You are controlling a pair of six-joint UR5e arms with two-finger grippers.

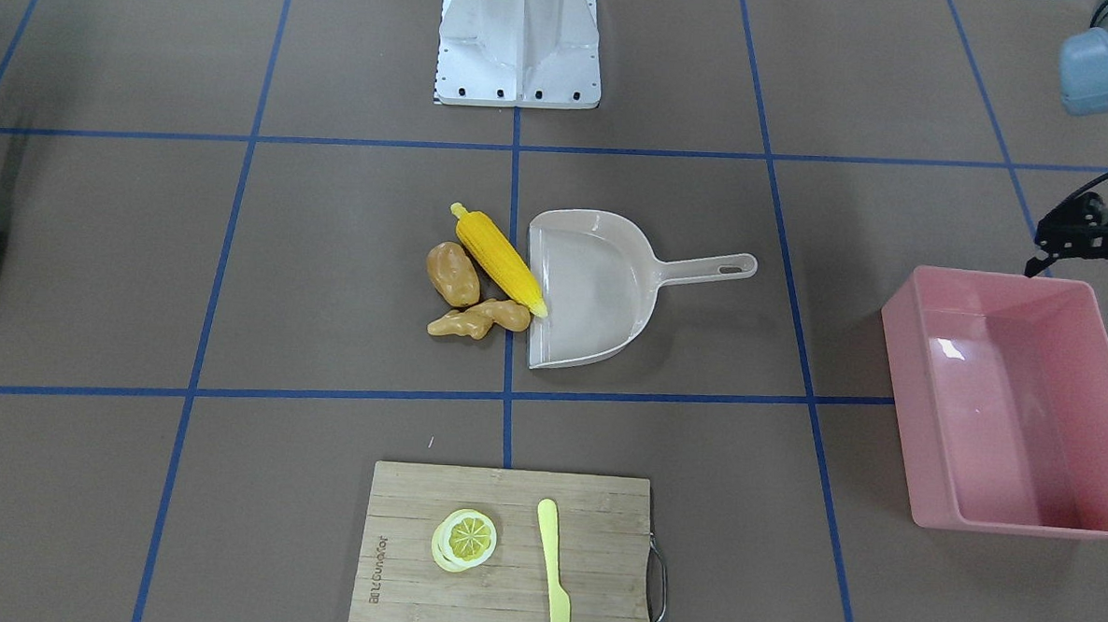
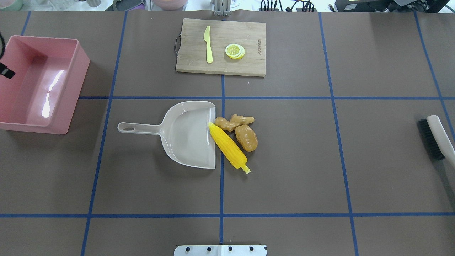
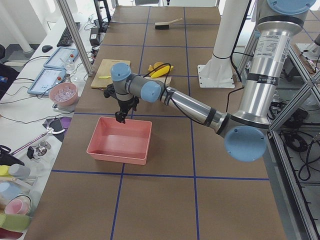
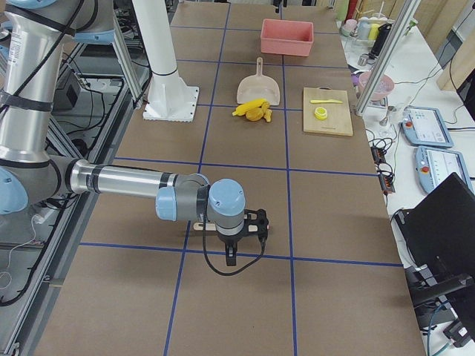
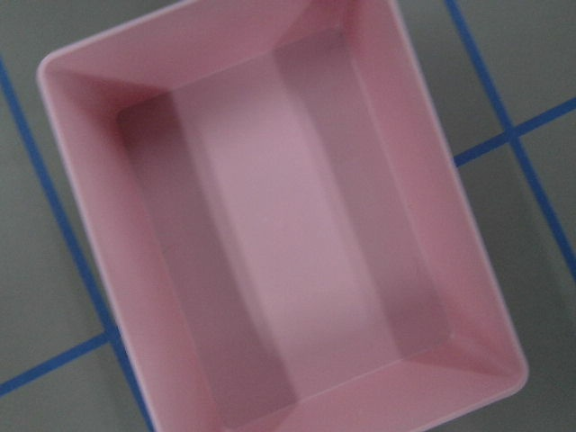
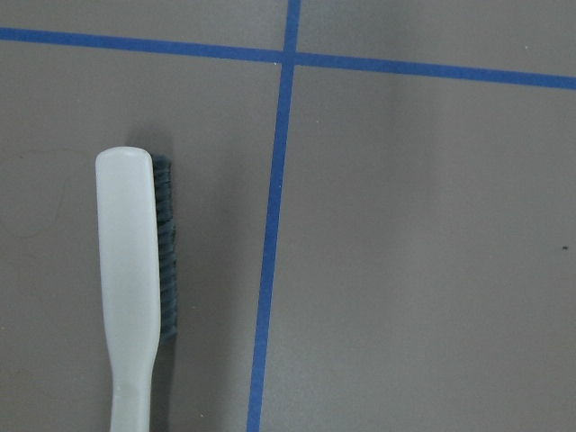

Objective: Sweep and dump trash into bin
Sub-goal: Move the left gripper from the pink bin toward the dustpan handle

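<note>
Drop right jaws, parted wide, squarely onto brush handle (image 6: 129, 297) beneath, leaving left jaws spread empty above bin (image 5: 153, 270).

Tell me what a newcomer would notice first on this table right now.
The bright yellow corn cob stands out first, with the potato and ginger root huddled beside it at the open mouth of the beige dustpan mid-table. Next comes the big pink bin, empty, at the robot's left end, with the left gripper hanging over it.
</note>
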